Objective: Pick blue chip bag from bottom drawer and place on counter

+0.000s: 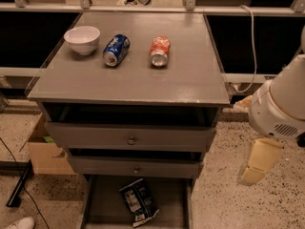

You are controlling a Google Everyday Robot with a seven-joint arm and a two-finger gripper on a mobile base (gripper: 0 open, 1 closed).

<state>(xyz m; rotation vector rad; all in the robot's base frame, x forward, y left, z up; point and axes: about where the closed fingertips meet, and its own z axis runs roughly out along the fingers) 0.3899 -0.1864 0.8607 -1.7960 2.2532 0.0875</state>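
The blue chip bag (pixel 138 202) lies flat on the floor of the open bottom drawer (pixel 169 200), near its front and about midway across. The counter (pixel 143 82) is the grey top of the cabinet above it. My gripper (pixel 255 165) hangs at the right of the camera view, beside the cabinet's right side at about the height of the lower knobbed drawer, well apart from the bag. It hangs under a white rounded arm housing (pixel 281 104). Nothing is seen in the gripper.
On the counter stand a white bowl (pixel 82 38), a blue soda can (pixel 116 49) and an orange can (pixel 160 51), both cans on their sides. Two knobbed drawers stick out slightly. A cardboard box (pixel 44 150) and a black pole (pixel 18 186) are left of the cabinet.
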